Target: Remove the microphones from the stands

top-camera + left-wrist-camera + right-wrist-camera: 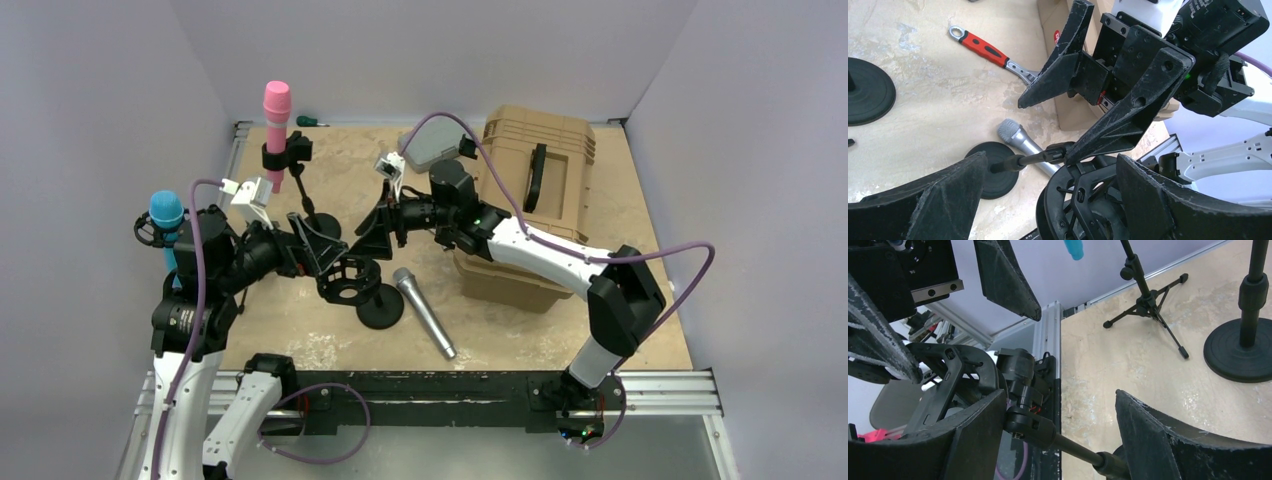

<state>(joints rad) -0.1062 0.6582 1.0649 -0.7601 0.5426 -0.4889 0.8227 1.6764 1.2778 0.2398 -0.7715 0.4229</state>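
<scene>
Top external view, far left: a blue microphone [166, 212] sits up in its holder. Next to it a pink microphone [276, 108] stands tall in a clip. The left gripper [322, 260] has its fingers spread wide, one on each side of the black ring holder [350, 280] on the middle stand [380, 308]. It holds nothing. The silver microphone [424, 312] is out of the stand. It lies flat on the table [520, 335], just beside the stand's round foot. The right gripper [372, 228] is spread wide too, holding nothing, with the stand's thin rod between its fingers. A tan case [530, 200] sits on the right.
</scene>
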